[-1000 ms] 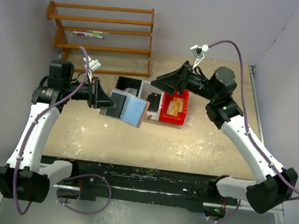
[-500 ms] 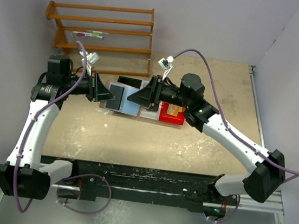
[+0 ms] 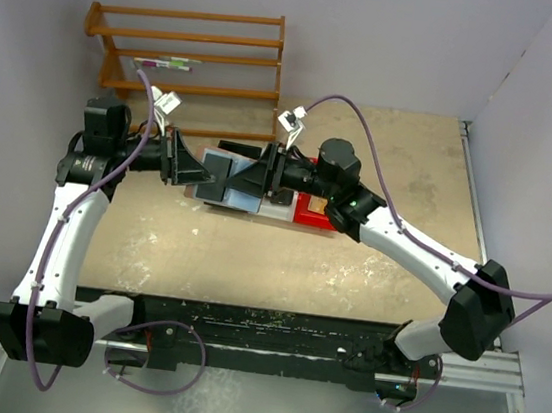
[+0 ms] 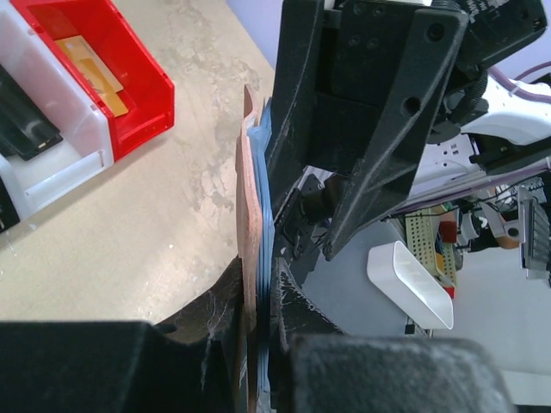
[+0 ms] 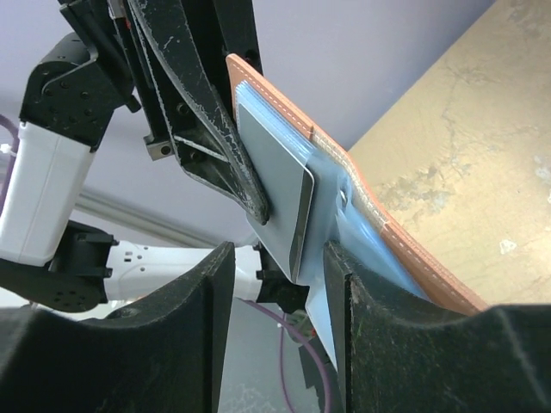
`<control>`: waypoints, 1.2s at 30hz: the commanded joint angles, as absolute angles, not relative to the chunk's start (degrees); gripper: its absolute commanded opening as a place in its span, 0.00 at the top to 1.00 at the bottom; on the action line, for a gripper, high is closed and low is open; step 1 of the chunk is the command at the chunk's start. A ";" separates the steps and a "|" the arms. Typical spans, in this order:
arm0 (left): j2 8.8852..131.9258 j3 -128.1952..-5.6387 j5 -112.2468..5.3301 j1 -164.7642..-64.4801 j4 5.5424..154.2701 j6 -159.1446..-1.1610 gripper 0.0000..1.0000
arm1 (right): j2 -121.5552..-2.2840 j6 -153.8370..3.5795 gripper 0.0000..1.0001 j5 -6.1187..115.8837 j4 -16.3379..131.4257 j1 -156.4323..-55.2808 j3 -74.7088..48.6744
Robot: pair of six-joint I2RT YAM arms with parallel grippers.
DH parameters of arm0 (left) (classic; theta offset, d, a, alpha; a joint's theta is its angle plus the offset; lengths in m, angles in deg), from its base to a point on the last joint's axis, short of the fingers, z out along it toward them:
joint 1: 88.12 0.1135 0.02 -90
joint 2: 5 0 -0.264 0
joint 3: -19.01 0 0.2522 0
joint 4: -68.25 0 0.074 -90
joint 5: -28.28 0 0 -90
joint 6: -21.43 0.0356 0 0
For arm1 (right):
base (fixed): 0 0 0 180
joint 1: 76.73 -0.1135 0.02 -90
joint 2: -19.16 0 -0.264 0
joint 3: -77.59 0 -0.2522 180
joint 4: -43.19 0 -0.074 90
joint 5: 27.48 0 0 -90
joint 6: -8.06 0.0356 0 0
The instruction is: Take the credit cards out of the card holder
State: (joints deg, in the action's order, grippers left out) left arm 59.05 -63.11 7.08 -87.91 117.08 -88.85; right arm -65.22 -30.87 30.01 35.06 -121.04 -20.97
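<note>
My left gripper [image 3: 196,171] [image 4: 258,288] is shut on the card holder [image 3: 226,190], a pinkish-brown wallet with light blue lining, held open above the table. In the left wrist view the card holder [image 4: 250,215] shows edge-on between the fingers. A grey credit card [image 5: 277,176] sticks out of the blue lining [image 5: 344,237] under the brown edge [image 5: 379,206]. My right gripper [image 3: 251,177] [image 5: 280,258] faces it, jaws open on either side of that card's lower corner, with a gap showing. A golden-yellow credit card [image 4: 86,62] lies in the red bin [image 4: 142,82].
The red bin [image 3: 310,214], a white bin [image 4: 52,151] and a black bin [image 3: 238,149] stand in a row behind and to the right of the held card holder. A wooden rack [image 3: 189,55] stands at the back left. Purple walls close in both sides.
My right arm swung left from over the red bin to the card holder, and its jaws narrowed around the grey card. The left arm drew the card holder slightly back.
</note>
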 commanded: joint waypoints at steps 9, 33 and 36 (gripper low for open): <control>57.46 -64.69 21.60 -88.12 113.32 -91.08 1.00 | -68.41 -22.72 0.75 25.55 18.62 -121.47 -22.31; 56.65 -63.48 21.01 -88.19 116.05 -87.47 0.71 | -70.45 -17.79 1.00 23.19 9.95 -122.52 -23.66; 56.56 -63.61 23.60 -88.15 116.15 -87.53 0.72 | -69.99 -17.24 1.00 21.11 9.27 -122.52 -24.80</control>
State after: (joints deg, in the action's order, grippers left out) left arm 58.05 -63.11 15.47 -86.80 116.93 -87.91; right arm -70.62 -18.20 22.32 14.27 -121.42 -24.40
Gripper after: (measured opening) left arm 0.282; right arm 0.008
